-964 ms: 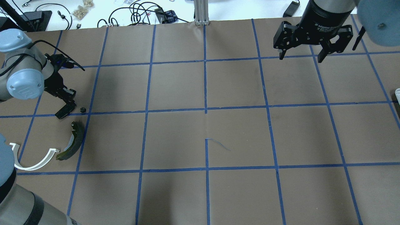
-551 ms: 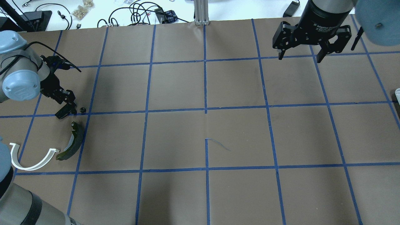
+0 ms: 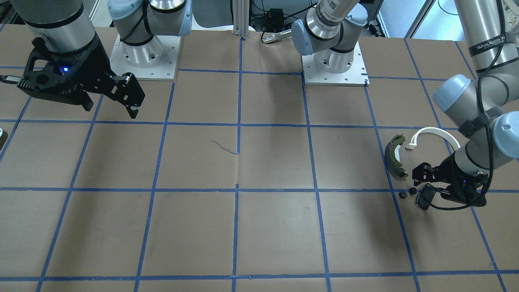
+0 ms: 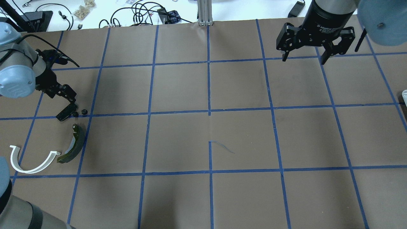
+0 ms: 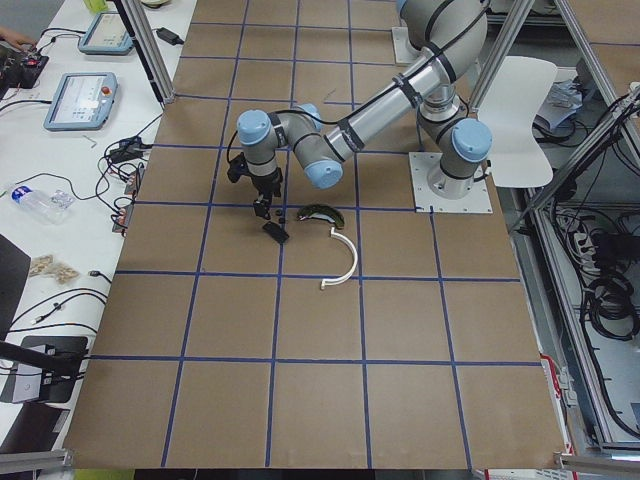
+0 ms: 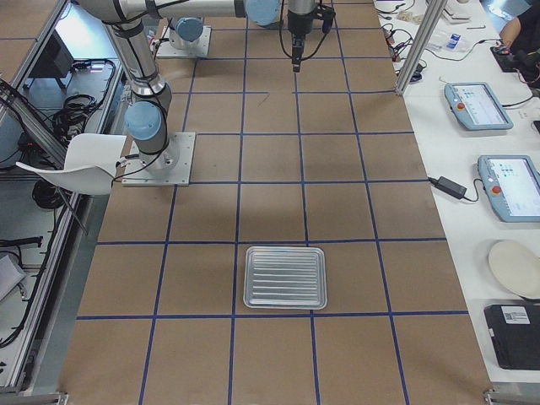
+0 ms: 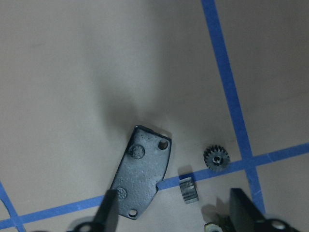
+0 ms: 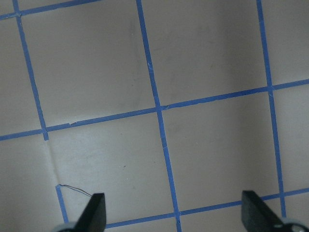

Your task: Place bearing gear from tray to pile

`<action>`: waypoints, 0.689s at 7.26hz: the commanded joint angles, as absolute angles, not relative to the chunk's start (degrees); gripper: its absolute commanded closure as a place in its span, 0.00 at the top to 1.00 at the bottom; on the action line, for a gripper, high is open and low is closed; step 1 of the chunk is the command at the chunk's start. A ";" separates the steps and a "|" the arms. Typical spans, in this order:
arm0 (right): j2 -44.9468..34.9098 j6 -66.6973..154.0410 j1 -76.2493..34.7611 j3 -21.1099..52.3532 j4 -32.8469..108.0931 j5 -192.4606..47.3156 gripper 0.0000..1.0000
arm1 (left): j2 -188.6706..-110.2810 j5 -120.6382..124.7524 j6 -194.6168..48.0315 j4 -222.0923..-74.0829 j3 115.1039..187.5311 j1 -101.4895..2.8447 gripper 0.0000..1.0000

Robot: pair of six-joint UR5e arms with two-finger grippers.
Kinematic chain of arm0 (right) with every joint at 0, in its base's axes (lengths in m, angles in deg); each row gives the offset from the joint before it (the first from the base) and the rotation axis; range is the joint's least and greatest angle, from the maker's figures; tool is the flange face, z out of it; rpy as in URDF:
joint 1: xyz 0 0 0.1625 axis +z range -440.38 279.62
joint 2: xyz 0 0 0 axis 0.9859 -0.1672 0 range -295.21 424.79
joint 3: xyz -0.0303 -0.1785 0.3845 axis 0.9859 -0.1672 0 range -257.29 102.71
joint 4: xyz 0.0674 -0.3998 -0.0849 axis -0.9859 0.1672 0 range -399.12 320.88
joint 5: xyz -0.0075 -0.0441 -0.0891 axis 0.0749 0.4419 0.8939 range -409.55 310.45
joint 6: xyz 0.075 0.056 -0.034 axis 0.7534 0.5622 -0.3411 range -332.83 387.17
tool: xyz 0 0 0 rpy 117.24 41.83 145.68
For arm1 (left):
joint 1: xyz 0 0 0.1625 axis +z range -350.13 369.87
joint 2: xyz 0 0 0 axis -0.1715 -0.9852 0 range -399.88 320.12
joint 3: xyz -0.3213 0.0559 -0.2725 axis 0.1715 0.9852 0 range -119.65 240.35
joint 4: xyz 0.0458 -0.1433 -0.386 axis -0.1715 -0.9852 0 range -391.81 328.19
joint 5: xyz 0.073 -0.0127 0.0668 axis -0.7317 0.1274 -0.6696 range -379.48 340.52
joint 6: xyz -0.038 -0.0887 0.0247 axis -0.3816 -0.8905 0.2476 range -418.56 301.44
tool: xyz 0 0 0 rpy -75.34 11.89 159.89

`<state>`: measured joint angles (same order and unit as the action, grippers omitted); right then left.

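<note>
The pile lies at the table's left: an olive-dark brake shoe (image 4: 75, 144), a white plastic arc (image 4: 31, 162) and a dark flat pad plate (image 7: 142, 173). A small dark bearing gear (image 7: 216, 158) lies flat on the blue tape beside the plate, and it also shows in the overhead view (image 4: 84, 111). A second small toothed piece (image 7: 189, 190) lies on its side between them. My left gripper (image 7: 175, 215) is open and empty above these parts. My right gripper (image 4: 303, 57) is open and empty, high over the far right squares. The metal tray (image 6: 285, 277) shows empty in the exterior right view.
The brown table is marked into squares by blue tape (image 4: 209, 111). Cables and small items (image 4: 143, 12) lie beyond the far edge. A white object (image 4: 404, 94) shows at the right edge. The arm bases (image 3: 334, 65) stand on white plates.
My left arm has risen a little, still above the pile, with its gripper open. The gear and plate stay put. My right gripper has barely moved.
</note>
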<state>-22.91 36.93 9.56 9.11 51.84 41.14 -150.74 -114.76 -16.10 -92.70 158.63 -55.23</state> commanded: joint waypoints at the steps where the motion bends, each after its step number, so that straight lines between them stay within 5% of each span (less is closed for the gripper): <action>1: -22.84 37.01 9.54 9.02 51.84 41.06 1.00 | -146.77 -114.13 -22.12 -100.49 153.98 -62.33 0.93; 5: -22.84 37.54 9.54 9.11 51.76 41.06 1.00 | -144.22 -114.22 -53.06 -117.63 140.18 -82.01 1.00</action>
<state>-22.91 37.45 9.57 9.04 51.76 41.00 -145.55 -113.99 -44.98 -112.72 143.60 -75.95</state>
